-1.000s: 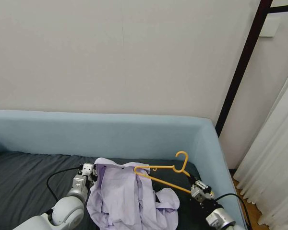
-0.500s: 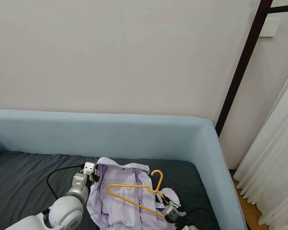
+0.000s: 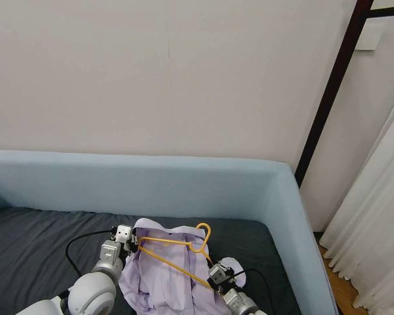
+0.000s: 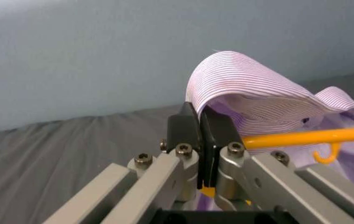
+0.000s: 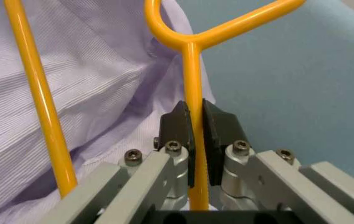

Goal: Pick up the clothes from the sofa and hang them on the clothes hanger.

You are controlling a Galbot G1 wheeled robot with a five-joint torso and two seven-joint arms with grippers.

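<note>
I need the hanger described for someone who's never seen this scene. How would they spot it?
Start at the light-blue sofa with the dark grey seat, where a crumpled lilac striped shirt lies towards its right end. The hanger sits over that shirt, with one rod pinched in the right gripper. It is the sole bright yellow thing there, a thin-rod frame with a hook.

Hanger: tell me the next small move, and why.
Probably: right claw eases the hanger a little further under the shirt collar. It is shut on one hanger bar, left claw pinches the collar edge up, and the hanger's arm tip sits beside that pinch.
</note>
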